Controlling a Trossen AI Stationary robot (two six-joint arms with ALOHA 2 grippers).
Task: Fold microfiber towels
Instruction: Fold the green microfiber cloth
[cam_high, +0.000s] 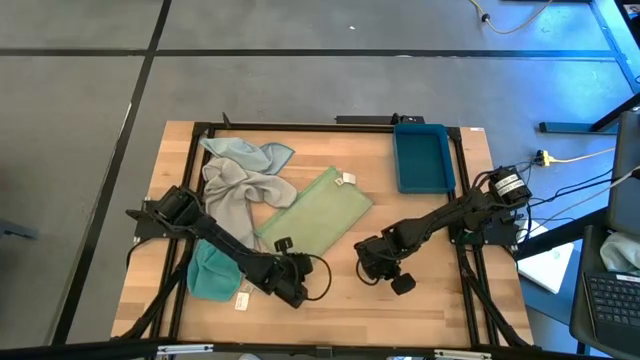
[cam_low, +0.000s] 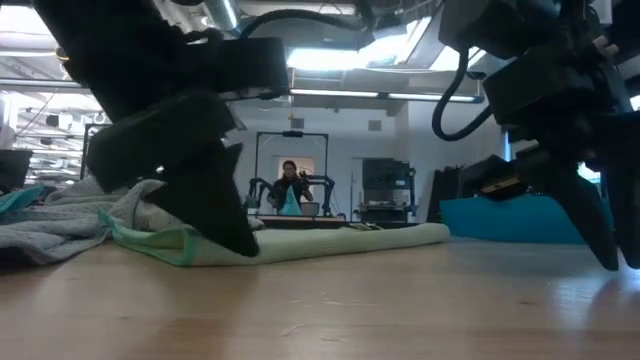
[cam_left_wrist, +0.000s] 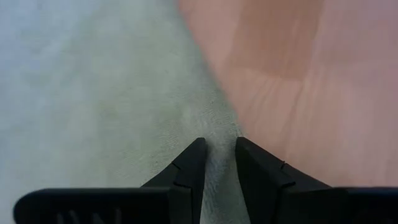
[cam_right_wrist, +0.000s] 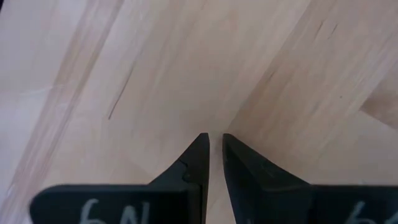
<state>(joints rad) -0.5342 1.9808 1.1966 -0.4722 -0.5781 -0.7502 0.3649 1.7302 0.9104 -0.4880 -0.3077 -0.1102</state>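
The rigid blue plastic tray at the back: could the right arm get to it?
Probably yes: the blue plastic tray lies on the right claw's side, with only bare wood between.

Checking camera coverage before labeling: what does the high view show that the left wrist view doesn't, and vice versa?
High view only: the whole table, grey towel, pale blue towel, teal towel, blue tray, and the right gripper over bare wood.

Left wrist view only: the left gripper seen close, its fingertips part open just above the cloth's edge where it meets the wood.

Both: the green towel and the left gripper.
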